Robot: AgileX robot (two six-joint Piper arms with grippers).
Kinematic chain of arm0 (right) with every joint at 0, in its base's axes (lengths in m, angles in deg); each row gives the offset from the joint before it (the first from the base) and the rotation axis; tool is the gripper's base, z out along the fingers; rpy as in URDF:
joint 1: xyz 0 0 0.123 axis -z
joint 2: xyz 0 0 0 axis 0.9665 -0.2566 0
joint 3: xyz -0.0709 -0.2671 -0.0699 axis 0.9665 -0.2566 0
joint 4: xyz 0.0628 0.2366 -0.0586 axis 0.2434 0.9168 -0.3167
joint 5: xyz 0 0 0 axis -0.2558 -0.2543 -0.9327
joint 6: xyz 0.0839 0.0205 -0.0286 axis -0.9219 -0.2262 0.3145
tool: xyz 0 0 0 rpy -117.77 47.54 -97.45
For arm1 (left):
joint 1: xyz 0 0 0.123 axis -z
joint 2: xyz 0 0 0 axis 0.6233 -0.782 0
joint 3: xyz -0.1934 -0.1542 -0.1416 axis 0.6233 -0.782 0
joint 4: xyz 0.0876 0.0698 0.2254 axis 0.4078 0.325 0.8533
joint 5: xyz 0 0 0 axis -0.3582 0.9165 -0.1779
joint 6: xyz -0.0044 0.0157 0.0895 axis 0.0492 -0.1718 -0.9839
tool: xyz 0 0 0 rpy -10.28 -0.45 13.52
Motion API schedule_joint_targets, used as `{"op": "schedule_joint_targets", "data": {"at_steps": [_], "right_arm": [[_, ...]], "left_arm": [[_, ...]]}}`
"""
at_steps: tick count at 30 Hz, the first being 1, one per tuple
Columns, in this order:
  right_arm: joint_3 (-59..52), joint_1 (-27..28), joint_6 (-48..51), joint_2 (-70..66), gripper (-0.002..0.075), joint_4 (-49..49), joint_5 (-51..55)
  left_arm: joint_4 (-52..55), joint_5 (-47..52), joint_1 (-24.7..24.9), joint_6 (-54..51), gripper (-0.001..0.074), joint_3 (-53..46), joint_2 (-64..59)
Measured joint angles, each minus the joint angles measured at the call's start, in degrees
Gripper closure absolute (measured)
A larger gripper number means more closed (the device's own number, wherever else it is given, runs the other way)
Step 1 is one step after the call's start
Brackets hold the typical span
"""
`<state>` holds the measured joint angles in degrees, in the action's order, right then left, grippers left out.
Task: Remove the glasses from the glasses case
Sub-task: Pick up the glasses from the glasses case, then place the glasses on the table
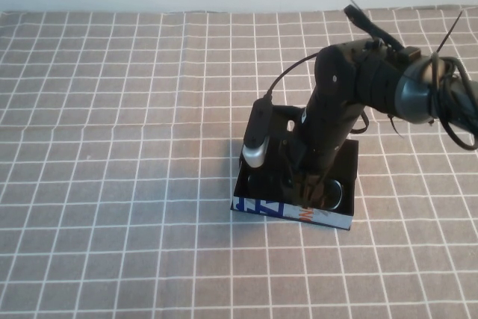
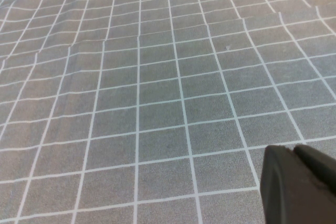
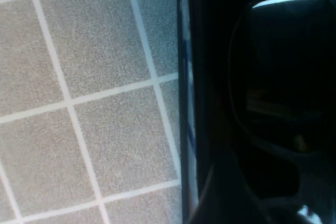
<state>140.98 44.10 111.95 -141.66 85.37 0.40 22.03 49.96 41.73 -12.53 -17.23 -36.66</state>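
Jaw states were hard to read: my right gripper (image 1: pixel 308 190) was down inside the case (image 1: pixel 293 213), its tip lost against the black interior, and I could not tell how its jaws stood. My left gripper (image 2: pixel 299 184) showed only as a dark tip at one corner of its wrist view, over bare cloth (image 2: pixel 157 103), and there too I could not tell. It did not show in the high view.

That case sat a little right of the desk's middle, nearer the near edge than the far one. It was a small black box, open on top, with a white near side carrying blue and orange print. My right arm (image 1: pixel 373 80) came in from the right edge and sloped down into it.

Inside lay the glasses (image 1: pixel 334 193), toward the case's near wall. One dark, rounded lens (image 3: pixel 283 66) in a thick black rim filled much of the right wrist view, a bright glint along its rim, just beside the case's printed wall (image 3: pixel 185 103). Grey cloth with a white grid covered the desk.
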Motion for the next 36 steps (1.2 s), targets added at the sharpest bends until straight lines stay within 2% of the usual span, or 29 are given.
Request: {"op": "schedule_joint_targets", "data": {"at_steps": [5, 11, 12, 18, 22, 26, 31, 34, 36], "right_arm": [[0.0, 0.0, -0.2, -1.4, 0.0434, -0.1, -0.4], [0.8, 0.0, -0.2, -0.9, 0.0655, 0.5, 0.5], [1.3, 0.0, -0.2, -0.5, 0.0668, 0.5, 1.4], [6.8, 0.0, -6.6, 3.4, 0.0667, 0.0, 9.8], [9.1, 0.5, -20.2, 9.2, 0.0667, 0.7, 11.2], [7.2, 1.5, -38.0, 15.7, 0.0667, -3.8, 11.9], [-5.6, 6.1, -58.4, 24.3, 0.0667, -9.3, 12.0], [-15.6, 9.8, -64.9, 28.6, 0.0667, -10.0, 10.9], [-22.6, 12.4, -66.3, 30.9, 0.0667, -10.0, 6.4]], "left_arm": [[0.0, 0.0, 0.0, 0.0, 0.0739, 0.0, 0.0], [0.0, 0.0, 0.0, 0.0, 0.0739, 0.0, 0.0], [0.0, 0.0, 0.0, 0.0, 0.0739, 0.0, 0.0], [0.0, 0.0, 0.0, 0.0, 0.0739, 0.0, 0.0], [0.0, 0.0, 0.0, 0.0, 0.0739, 0.0, 0.0], [0.0, 0.0, 0.0, 0.0, 0.0739, 0.0, 0.0], [0.0, 0.0, 0.0, 0.0, 0.0739, 0.0, 0.0], [0.0, 0.0, 0.0, 0.0, 0.0739, 0.0, 0.0], [0.0, 0.0, 0.0, 0.0, 0.0740, 0.0, 0.0]]}}
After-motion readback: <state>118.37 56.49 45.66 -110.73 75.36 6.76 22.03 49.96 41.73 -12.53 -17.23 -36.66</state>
